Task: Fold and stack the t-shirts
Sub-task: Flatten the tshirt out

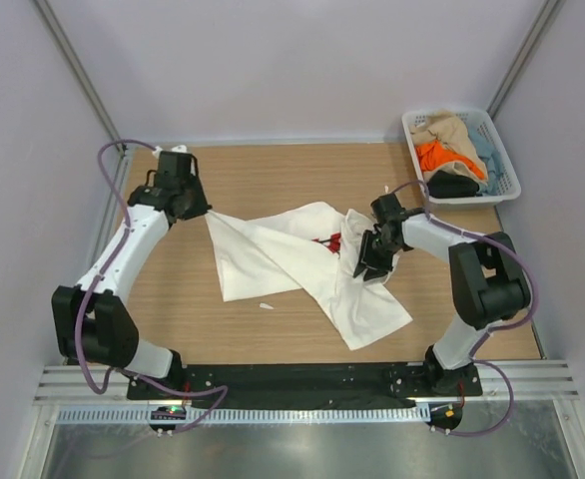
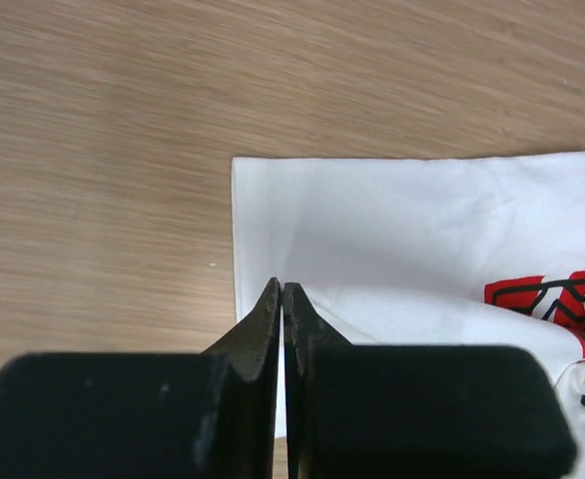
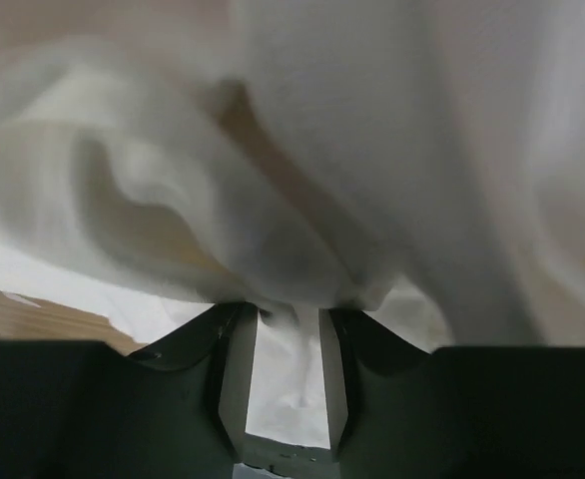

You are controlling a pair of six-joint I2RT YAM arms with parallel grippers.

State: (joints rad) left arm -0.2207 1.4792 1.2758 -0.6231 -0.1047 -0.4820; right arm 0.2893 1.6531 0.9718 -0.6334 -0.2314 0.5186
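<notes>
White t-shirt [image 1: 273, 254]: crumpled and partly spread mid-table on the wooden table [image 1: 263, 170], with a red print near its centre.
Other t-shirts [image 1: 442, 150]: heaped in the white basket [image 1: 413, 124] at the far right corner.
Left gripper [image 2: 282, 296]: closed, pinching the shirt's far left corner.
Right gripper [image 3: 283, 324]: low over the shirt's right side, fingers apart with bunched cloth between them. Whether they pinch it cannot be told.
Left arm pose: stretched forward, wrist angled down toward the shirt.
Right arm pose: elbow bent, wrist reaching inward to the left.
Doing it well: this looks like spreading the shirt flat. Take a firm hold on the right, then draw both hands apart evenly to clear wrinkles before folding.
</notes>
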